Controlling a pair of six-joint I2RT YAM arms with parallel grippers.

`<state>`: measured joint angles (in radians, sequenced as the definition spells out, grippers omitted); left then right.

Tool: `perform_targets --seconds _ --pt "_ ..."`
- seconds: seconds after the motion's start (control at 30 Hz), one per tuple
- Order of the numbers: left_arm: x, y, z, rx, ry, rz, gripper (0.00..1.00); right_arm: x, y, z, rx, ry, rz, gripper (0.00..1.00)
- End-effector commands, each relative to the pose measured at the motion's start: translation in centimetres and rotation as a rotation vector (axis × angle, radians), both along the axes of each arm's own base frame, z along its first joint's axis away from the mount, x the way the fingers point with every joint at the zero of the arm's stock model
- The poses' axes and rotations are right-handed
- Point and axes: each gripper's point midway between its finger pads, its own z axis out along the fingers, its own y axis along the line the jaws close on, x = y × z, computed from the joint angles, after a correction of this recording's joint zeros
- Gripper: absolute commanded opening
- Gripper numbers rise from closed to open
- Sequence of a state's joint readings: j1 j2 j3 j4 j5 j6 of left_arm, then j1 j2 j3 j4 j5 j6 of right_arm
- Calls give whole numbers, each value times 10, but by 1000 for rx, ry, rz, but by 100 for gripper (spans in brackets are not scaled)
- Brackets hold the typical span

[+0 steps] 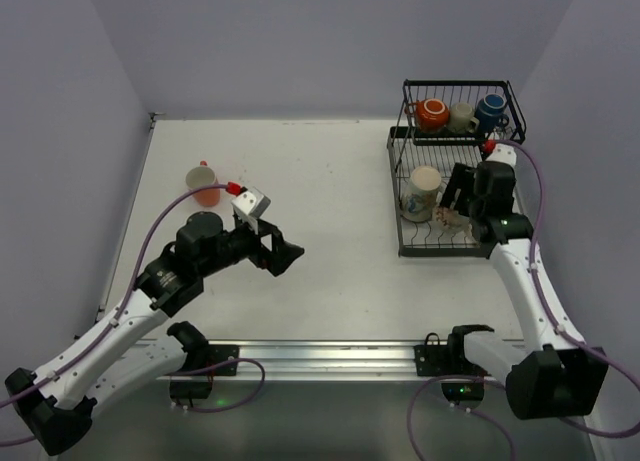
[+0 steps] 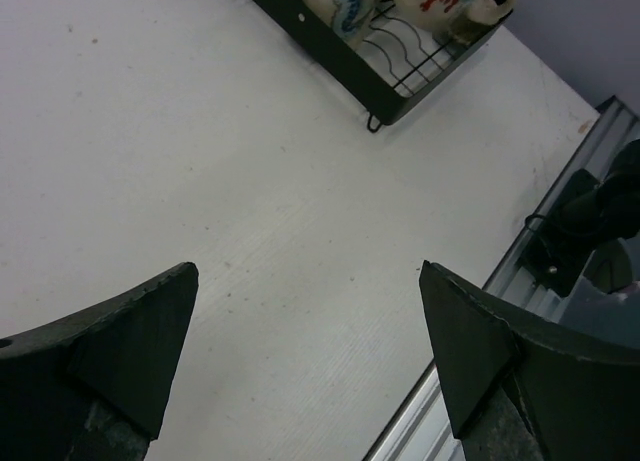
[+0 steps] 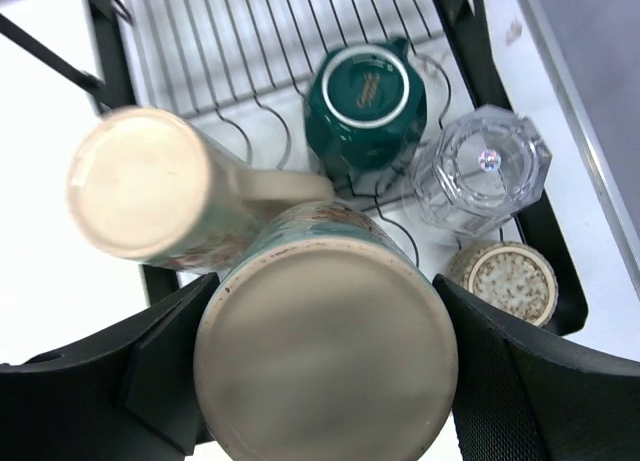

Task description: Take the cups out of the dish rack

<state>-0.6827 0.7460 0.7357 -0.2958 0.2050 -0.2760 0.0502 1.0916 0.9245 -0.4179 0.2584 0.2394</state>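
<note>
The black wire dish rack (image 1: 400, 243) stands at the back right. Its upper basket holds an orange-red mug (image 1: 432, 113), a cream cup (image 1: 461, 118) and a dark blue mug (image 1: 490, 109). On the lower tray (image 3: 150, 41) are a tall cream mug (image 1: 424, 192) (image 3: 140, 186), an upturned dark teal mug (image 3: 365, 101) and a small beige cup (image 3: 510, 279). My right gripper (image 1: 455, 211) (image 3: 325, 381) is shut on an upturned patterned cream mug (image 3: 330, 281), a finger on each side. My left gripper (image 1: 285, 253) (image 2: 307, 271) is open and empty over the table.
An orange cup (image 1: 205, 184) stands on the table at the back left. A clear faceted glass (image 3: 480, 171) sits in the tray beside the teal mug. The metal rail (image 1: 330, 359) runs along the near edge. Walls close in at the back and sides.
</note>
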Motion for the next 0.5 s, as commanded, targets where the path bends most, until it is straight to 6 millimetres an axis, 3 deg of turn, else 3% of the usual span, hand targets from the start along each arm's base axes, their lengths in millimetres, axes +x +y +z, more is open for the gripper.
perform_targets --seconds 0.0,0.2,0.23,0.3,0.37,0.47 --pt "-9 -23 29 -170 16 -83 96 1 9 56 78 -221 12 11" --pt "-14 -64 33 -367 138 -220 96 -20 32 76 197 -309 90 9" --pt "-13 -71 43 -414 110 -251 96 -23 43 80 240 -325 143 9" --pt "-11 -82 28 -450 190 -264 96 -30 58 85 313 -369 200 9" --pt "-4 -91 30 -539 207 -260 96 -35 78 86 402 -372 278 9" --pt "8 -100 17 -609 241 -240 94 -46 103 89 524 -394 377 8"
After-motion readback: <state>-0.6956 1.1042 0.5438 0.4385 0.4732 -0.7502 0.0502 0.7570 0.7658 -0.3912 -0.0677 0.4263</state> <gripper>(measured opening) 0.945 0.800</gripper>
